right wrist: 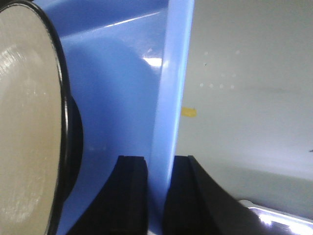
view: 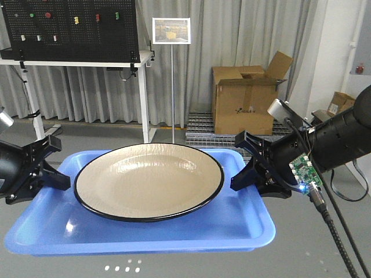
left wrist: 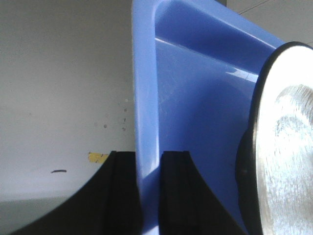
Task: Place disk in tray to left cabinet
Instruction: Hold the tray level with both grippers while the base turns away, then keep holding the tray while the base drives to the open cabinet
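Left claw: the black two-fingered left gripper is clenched on the left short edge of the flat, bright blue rectangular plastic tray. The wrist view shows one finger on each side of the raised rim.
Right claw: the black right gripper grasps the opposite short edge the same way, with the rim pinched between its fingers.
Tray: it hangs level between the two arms. The grey table top shows well beneath it, past both rims, so it looks to be carried in the air.
Disk: the large, round, shallow beige enamel disk with a thin black rim lies flat in the tray. It sits near the middle and toward the far long edge, well clear of both claws.
Left cabinet: not in view. Ahead are a grey curtain and a brown cardboard box.
Step in hand: judged to be the two-armed carry, with the disk already loaded.
Next move calls for: turning toward the left cabinet with both grips even and the tray level, so the loose disk does not slide to an edge.
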Controlling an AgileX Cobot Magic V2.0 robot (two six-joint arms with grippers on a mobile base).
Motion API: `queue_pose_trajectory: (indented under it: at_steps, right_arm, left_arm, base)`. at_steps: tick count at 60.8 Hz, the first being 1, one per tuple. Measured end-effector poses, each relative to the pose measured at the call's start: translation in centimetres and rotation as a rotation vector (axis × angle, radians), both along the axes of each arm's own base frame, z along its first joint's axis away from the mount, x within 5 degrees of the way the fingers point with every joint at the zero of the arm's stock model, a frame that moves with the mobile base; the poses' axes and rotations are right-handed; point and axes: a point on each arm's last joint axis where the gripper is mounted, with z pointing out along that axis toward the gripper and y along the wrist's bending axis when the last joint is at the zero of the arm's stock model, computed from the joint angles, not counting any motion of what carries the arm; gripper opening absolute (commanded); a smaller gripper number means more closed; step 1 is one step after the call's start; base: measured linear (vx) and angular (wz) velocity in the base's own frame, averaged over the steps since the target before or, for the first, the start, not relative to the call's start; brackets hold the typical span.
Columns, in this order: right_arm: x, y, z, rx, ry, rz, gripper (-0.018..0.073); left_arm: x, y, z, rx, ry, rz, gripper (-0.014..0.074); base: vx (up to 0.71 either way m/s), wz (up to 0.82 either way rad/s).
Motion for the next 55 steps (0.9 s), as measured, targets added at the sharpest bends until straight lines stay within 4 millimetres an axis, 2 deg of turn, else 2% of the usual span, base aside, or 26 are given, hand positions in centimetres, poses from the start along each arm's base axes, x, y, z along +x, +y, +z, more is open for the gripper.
queue_pose_trajectory:
  at_steps: [55]
  right_arm:
    - [0.00,0.00,0.00,0.000,0.000,0.000,-0.0003]
  left_arm:
    - [0.00,0.00,0.00,0.000,0.000,0.000,0.0000]
  base:
    - [0.61,-0.05]
